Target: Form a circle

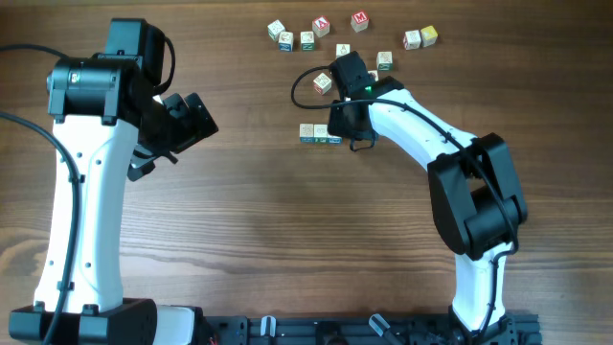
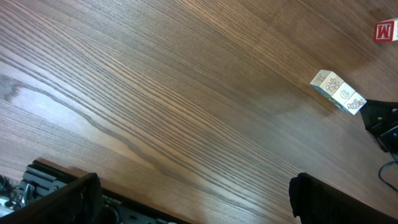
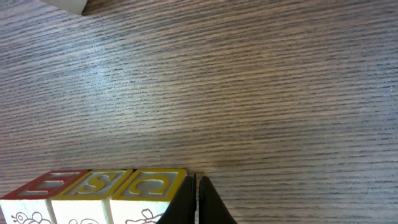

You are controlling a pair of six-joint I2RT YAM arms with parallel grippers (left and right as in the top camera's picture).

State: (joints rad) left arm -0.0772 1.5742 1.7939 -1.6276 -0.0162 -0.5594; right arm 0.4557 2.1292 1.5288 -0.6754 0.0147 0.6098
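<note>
No circle shows, only its pieces: small white lettered cubes. Three of them stand side by side in a short row (image 1: 319, 134), also seen in the right wrist view (image 3: 93, 190) and the left wrist view (image 2: 339, 92). My right gripper (image 1: 351, 134) (image 3: 196, 182) is shut with nothing in it, its tips pressed against the right end of that row, beside the yellow-edged cube (image 3: 152, 185). My left gripper (image 1: 196, 120) (image 2: 193, 205) hangs open over bare wood far to the left, holding nothing.
Several loose cubes lie scattered along the far edge, from one (image 1: 276, 30) at the left to a pair (image 1: 420, 37) at the right, with a red M cube (image 1: 359, 19) (image 2: 385, 30) among them. One cube (image 1: 323, 83) lies just behind the right wrist.
</note>
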